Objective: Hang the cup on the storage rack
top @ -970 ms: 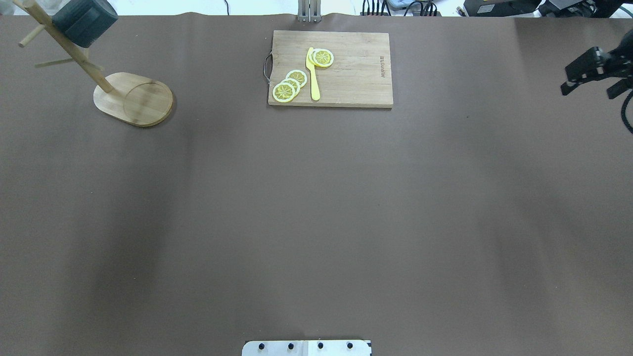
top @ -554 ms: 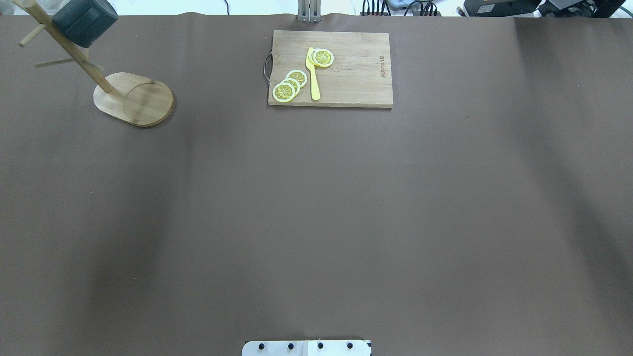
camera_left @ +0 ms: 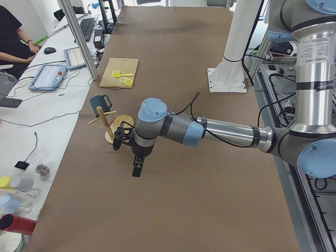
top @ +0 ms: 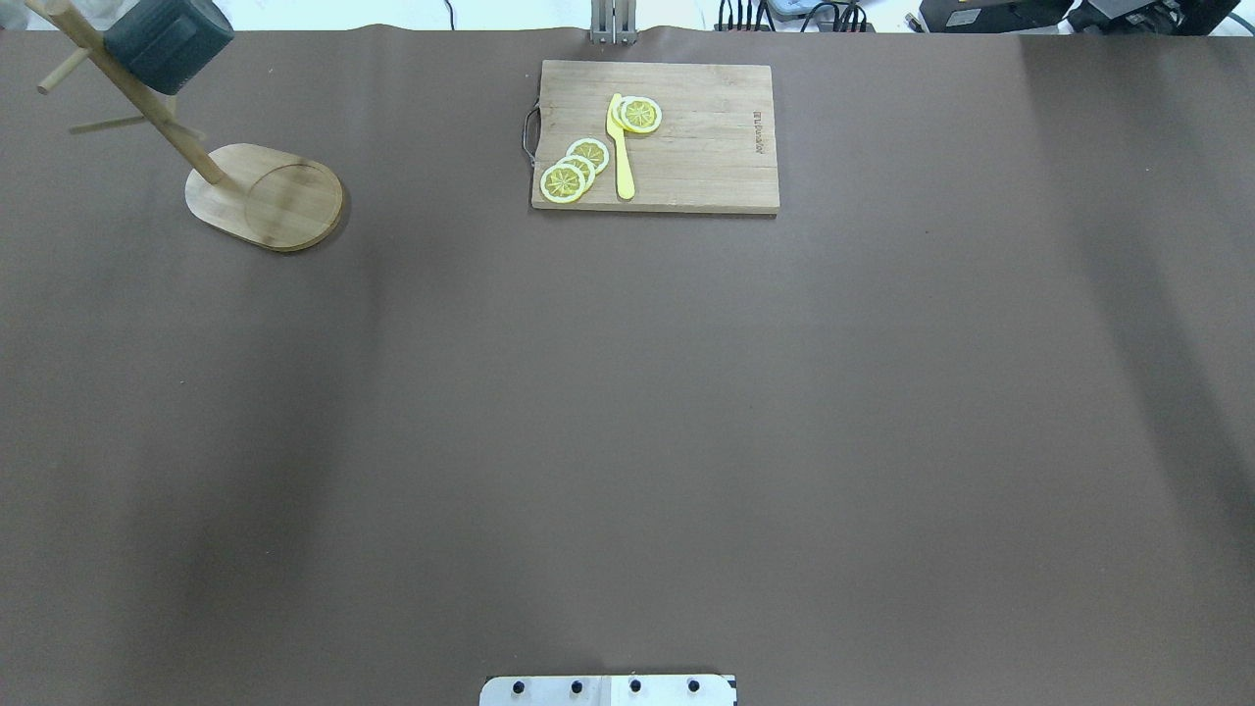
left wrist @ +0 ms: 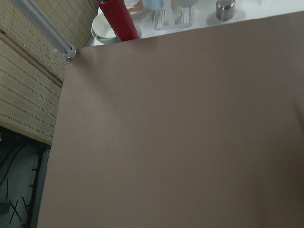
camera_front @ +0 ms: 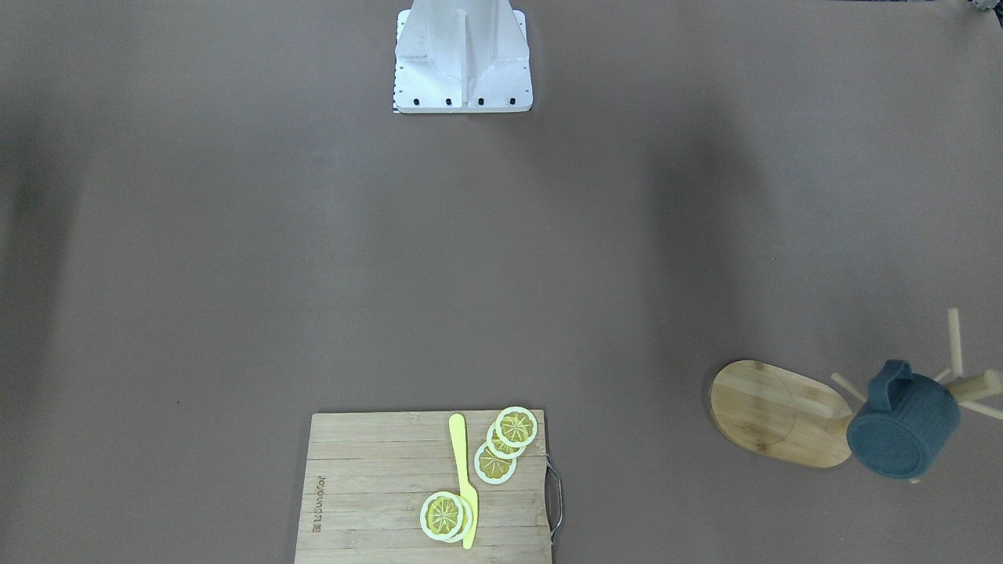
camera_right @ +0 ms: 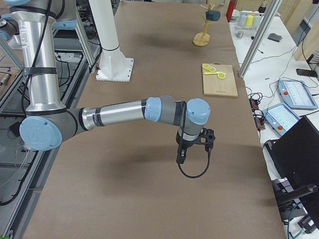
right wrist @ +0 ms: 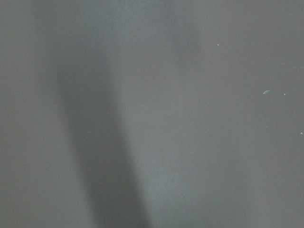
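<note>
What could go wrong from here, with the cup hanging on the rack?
1. The cup hangs high on one side of the storage rack, so its weight is off-centre. It might slip off or tip the rack.
2. The rack stands near the edge of the table, so a falling cup could drop off the table.
3. The left gripper is toward the table's end, past the rack. Its arm might brush the rack when returning.

The right claw (camera_right: pixel 182 158), which was poking in at the right edge of the overhead view a second ago, is no longer showing there. It is appearing only in the right side view, hanging over the tabletop (top: pixel 882 441). The broad shadow (top: pixel 1157 324) on the tabletop's right side is now slanting toward the right edge.
</note>
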Controlling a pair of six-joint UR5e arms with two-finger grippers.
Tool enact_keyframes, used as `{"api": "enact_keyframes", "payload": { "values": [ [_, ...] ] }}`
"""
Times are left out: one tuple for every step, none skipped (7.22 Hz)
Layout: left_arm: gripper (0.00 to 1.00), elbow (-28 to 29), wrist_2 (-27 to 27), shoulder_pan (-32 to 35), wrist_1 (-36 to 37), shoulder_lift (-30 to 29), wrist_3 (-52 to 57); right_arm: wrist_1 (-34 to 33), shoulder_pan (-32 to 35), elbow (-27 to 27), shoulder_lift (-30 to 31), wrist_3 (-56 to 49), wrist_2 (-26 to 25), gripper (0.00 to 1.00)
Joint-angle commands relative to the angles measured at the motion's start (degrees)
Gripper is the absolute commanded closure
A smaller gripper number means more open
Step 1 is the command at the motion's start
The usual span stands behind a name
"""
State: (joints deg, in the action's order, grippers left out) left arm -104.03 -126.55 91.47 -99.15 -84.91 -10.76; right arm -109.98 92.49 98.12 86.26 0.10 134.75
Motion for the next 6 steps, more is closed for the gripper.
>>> {"api": "enact_keyframes", "payload": {
  "values": [
    [0.02, -1.17, -2.82, 0.38, 1.86, 2.45, 0.21, 7.19, 0.15, -1.09, 2.31, 0.42, 1.47, 0.0],
    [0.02, -0.3, -3.0, 0.38, 1.59, 2.64, 0.21, 8.63, 0.15, -1.26, 2.76, 0.51, 1.56, 0.0],
    [0.02, 0.14, -5.0, 0.29, 2.29, 2.73, 0.13, 8.73, 0.15, -0.83, 2.77, 0.6, 1.83, 0.0],
    [0.02, 0.23, -8.24, 0.29, 2.21, 3.08, -0.31, 8.82, 0.15, -0.74, 2.77, 1.03, 2.79, 0.0],
    [0.02, 0.23, -8.54, 0.38, 2.21, 3.08, -0.4, 8.82, 0.15, -1.26, 2.77, 0.86, 2.53, 0.0],
    [0.02, 0.58, -8.45, 0.29, 2.21, 3.08, -0.4, 8.82, 0.15, -1.35, 2.77, 0.95, 2.18, 0.0]
  ]
}}
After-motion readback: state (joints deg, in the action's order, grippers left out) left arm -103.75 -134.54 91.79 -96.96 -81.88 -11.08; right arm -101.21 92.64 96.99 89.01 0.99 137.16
